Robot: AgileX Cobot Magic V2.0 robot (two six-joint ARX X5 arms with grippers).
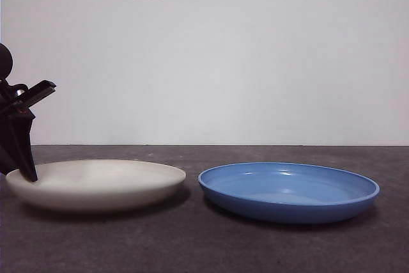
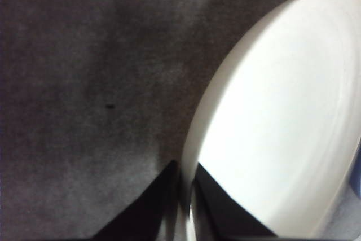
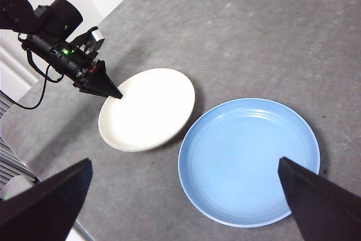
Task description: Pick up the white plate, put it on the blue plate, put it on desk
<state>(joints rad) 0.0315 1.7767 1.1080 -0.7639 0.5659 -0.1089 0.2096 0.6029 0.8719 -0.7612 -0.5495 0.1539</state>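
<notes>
Blue plate [image 1: 289, 191], empty, on desk [image 1: 192, 247]; white plate [image 1: 96, 185] beside, rim pinched by left gripper [image 2: 185, 180]; right gripper [image 3: 186, 196] spread above.

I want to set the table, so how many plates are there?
2. The white plate sits on the desk, its outer rim between the left gripper's fingers. The blue plate sits right beside it. None seems hidden.
</notes>
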